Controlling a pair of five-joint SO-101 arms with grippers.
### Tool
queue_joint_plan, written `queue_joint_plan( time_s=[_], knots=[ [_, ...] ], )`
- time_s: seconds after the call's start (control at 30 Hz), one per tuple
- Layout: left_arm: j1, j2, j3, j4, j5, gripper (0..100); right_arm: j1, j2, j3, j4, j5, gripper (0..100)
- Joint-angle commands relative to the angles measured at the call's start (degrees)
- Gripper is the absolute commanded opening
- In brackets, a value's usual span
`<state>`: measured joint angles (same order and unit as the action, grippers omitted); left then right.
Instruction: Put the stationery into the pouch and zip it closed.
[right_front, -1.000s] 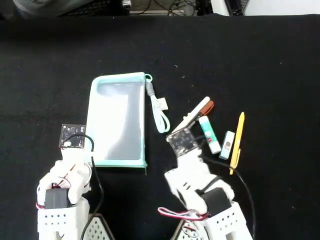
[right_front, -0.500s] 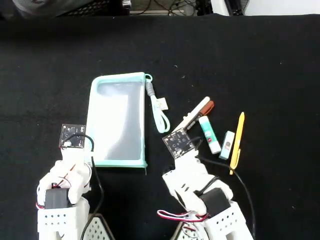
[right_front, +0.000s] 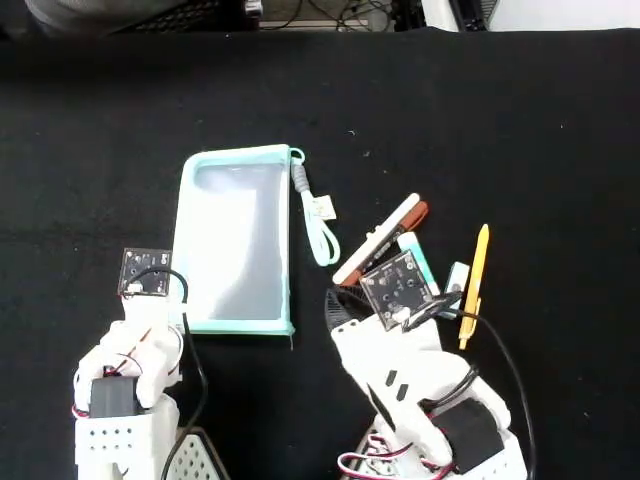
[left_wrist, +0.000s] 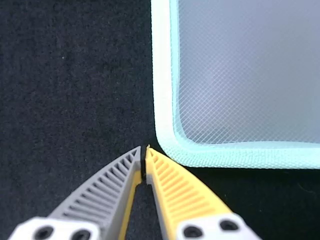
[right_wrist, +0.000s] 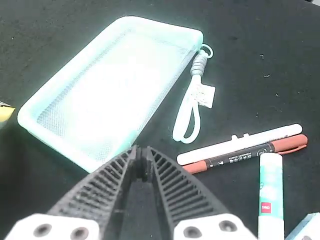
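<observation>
The left gripper (left_wrist: 144, 152) is seen with its grey and yellow fingers pressed together, nothing held between them. A rounded corner of the mint mesh pouch (left_wrist: 240, 75) lies just beside the tips, the rest of the pouch stretching away ahead of them; whether tips and pouch touch cannot be told.

The right gripper (right_wrist: 142, 152) is likewise closed on nothing. Ahead of it and toward the left arm the pouch is laid flat on the black cloth (right_front: 520, 130), its wrist strap (right_wrist: 192, 107) and paper tag (right_wrist: 205, 95) trailing from the far corner. Near the right gripper's tips, on the side away from the pouch, a white marker (right_wrist: 240, 144) and a brown marker (right_wrist: 250, 155) are laid side by side, touching. A teal-and-white glue stick (right_wrist: 270, 190) is found beside them, and farther out a small pale eraser (right_front: 458, 275) and a yellow pen (right_front: 475, 280).
</observation>
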<state>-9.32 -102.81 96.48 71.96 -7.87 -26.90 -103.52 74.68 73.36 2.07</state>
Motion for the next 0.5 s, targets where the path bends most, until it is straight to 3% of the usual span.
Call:
queue_joint_plan(
  time_s=[0.0,0.2,0.47],
  knots=[
    [0.4,-0.4,0.9,0.3,0.2,3,-0.6,-1.4,0.6,-0.4,-0.2,1.5],
    [0.4,-0.4,0.9,0.3,0.2,3,-0.4,-1.4,6.5,-12.4,-0.5,1.4],
    [0.4,-0.4,0.9,0.3,0.2,3,-0.4,-1.3,3.3,-23.6,-0.6,1.4]
  ],
)
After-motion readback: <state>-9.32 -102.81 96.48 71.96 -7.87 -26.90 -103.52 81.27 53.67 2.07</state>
